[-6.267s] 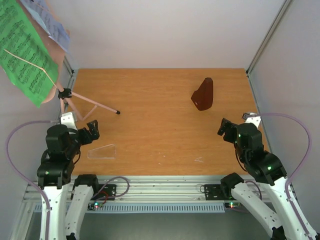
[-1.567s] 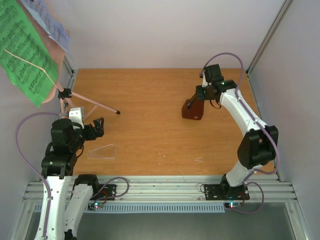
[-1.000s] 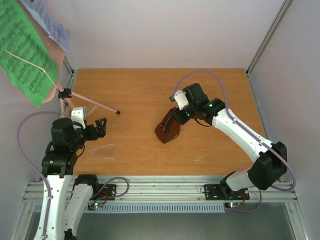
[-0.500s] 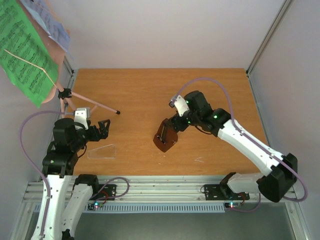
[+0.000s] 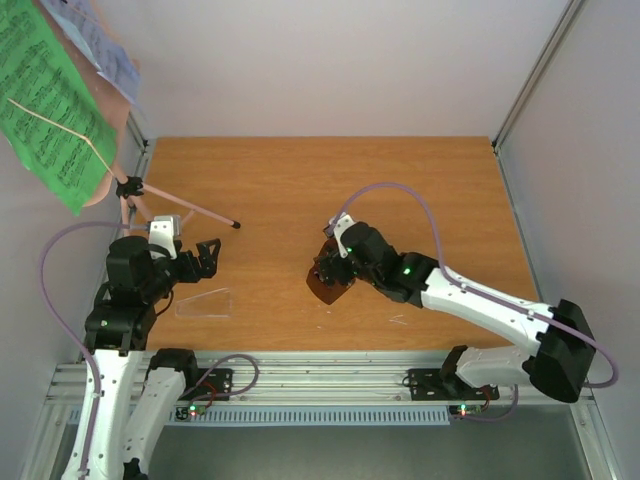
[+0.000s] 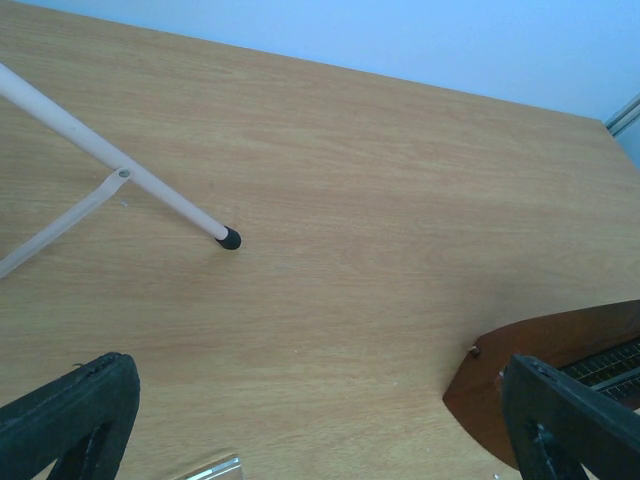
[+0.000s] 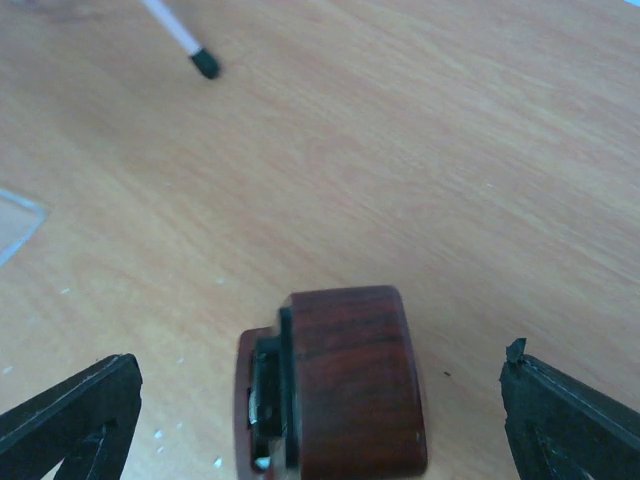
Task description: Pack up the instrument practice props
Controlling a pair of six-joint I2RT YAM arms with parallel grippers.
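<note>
Top external view: The reddish-brown metronome sits on the surface just off centre toward 6 o'clock. The right claw hangs directly over it, fingers spread and gripping nothing. The pink music stand stands at the 10 o'clock corner, carrying green sheets and white sheets on its desk. The clear cover lies flat toward 8 o'clock, well apart from the metronome. The left claw is spread and empty, between the stand's legs and the cover.

Left wrist view: The left claw is spread wide, nothing between its fingers. One stand leg ends in a black foot at 10 o'clock. The metronome shows at 4 o'clock.

Right wrist view: The right claw is spread, its fingers standing clear of the metronome on both sides. The stand's foot shows at 11 o'clock, a corner of the cover at 9 o'clock.
</note>
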